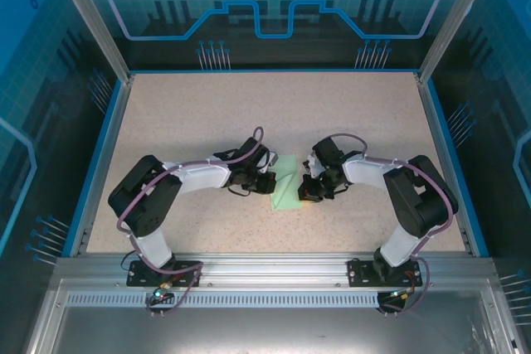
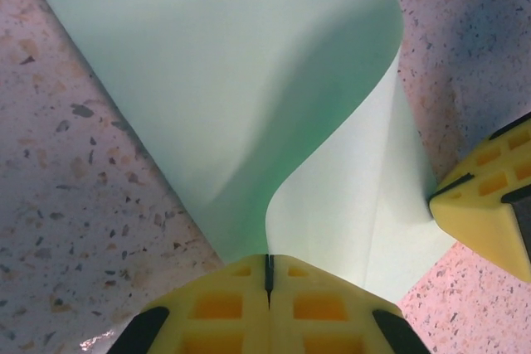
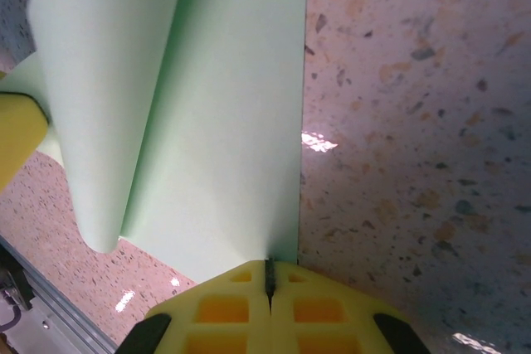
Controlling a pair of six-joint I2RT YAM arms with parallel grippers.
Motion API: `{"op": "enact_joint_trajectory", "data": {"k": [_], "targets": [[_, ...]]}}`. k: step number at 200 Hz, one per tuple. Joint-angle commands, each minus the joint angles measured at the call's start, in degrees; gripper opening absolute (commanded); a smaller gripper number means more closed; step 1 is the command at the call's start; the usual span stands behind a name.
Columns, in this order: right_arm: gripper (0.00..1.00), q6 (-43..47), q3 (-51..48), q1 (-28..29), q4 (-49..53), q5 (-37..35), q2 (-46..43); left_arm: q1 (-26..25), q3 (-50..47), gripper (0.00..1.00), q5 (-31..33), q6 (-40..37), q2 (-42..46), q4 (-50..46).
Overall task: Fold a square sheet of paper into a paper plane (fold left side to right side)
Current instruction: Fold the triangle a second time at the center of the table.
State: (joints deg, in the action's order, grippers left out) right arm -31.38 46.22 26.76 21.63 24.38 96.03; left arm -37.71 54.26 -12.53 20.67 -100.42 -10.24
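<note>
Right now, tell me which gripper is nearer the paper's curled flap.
Left. The left gripper is shut on the curled flap of the square sheet of paper; the right gripper pinches its flat edge beside the curl.

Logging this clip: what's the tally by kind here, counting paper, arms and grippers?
square sheet of paper, mint green: 1
arms: 2, the left arm and the right arm
grippers with yellow fingers: 2, the left gripper and the right gripper, each shut on the sheet
Total: 5
</note>
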Motion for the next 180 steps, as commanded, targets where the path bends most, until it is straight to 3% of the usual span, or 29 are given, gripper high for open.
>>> {"op": "enact_joint_trajectory", "data": {"k": [1, 180], "targets": [[0.05, 1.1, 0.6, 0.9, 3.4, -2.0, 1.1, 0.6, 2.1, 0.00, -1.4, -1.7, -1.3, -1.2], [0.05, 2.0, 1.8, 1.5, 4.5, -2.6, 1.9, 1.1, 3.0, 0.01, -1.3, -2.3, -4.1, -0.7]]}}
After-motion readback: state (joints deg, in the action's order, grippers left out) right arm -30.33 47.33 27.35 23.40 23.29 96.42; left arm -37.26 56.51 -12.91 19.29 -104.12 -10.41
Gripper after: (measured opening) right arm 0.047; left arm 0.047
